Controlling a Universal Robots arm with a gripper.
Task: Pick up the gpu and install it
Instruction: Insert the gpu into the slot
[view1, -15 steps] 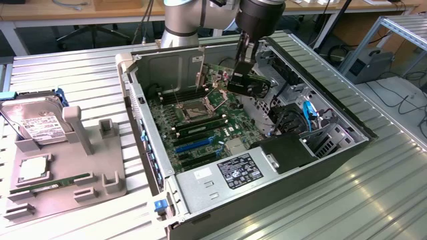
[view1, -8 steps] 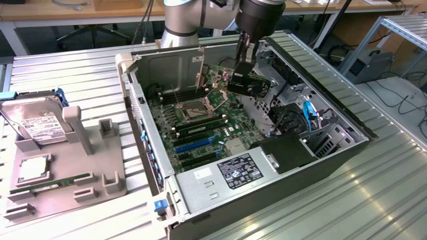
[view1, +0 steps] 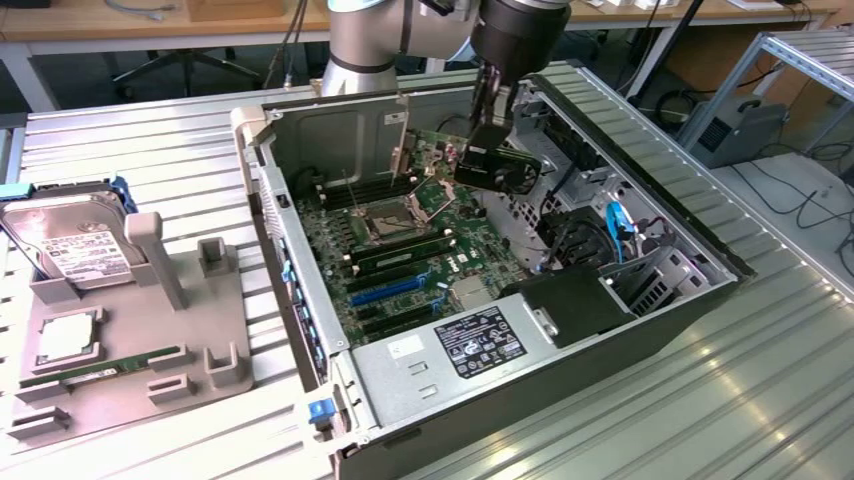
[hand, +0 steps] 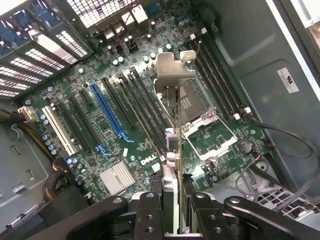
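- The pincer (view1: 485, 140) (hand: 173, 212) is clenched on the gpu (view1: 501, 168) (hand: 173, 142), one finger on each flat side.
- The gpu hangs inside the open computer case (view1: 534, 365), over the green board (view1: 400, 250) (hand: 125, 115).
- In the wrist view the gpu is seen edge-on, with its shiny metal end (hand: 175, 75) far from the pincer.
- It sits over the black slots, next to the square chip socket (hand: 200, 125).
- On the tabletop (view1: 134, 140), a gray tray (view1: 147, 385) holds a hard drive (view1: 74, 245) and a green memory stick (view1: 100, 368).
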